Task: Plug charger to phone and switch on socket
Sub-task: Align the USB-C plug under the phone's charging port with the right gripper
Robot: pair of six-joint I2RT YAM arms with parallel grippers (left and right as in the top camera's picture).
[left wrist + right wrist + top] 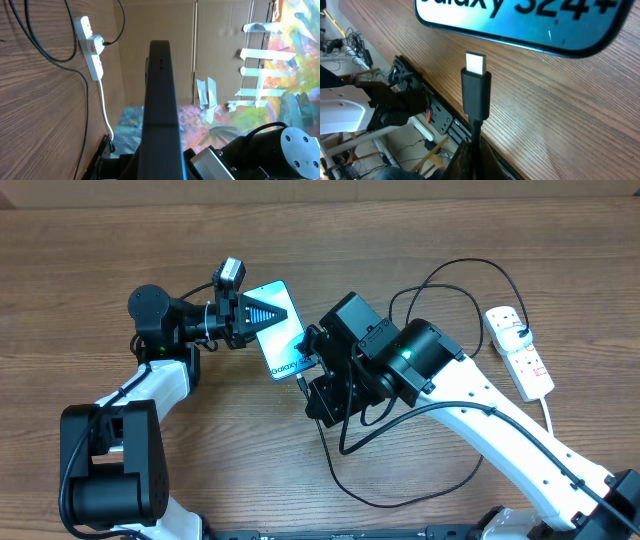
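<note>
Overhead, charger (pixel 519 332) plugged in socket (pixel 535 370), tip near phone (pixel 283 340)

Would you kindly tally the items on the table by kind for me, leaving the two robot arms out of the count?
phone: 1
charger cable: 1
power strip: 1
Total: 3
</note>
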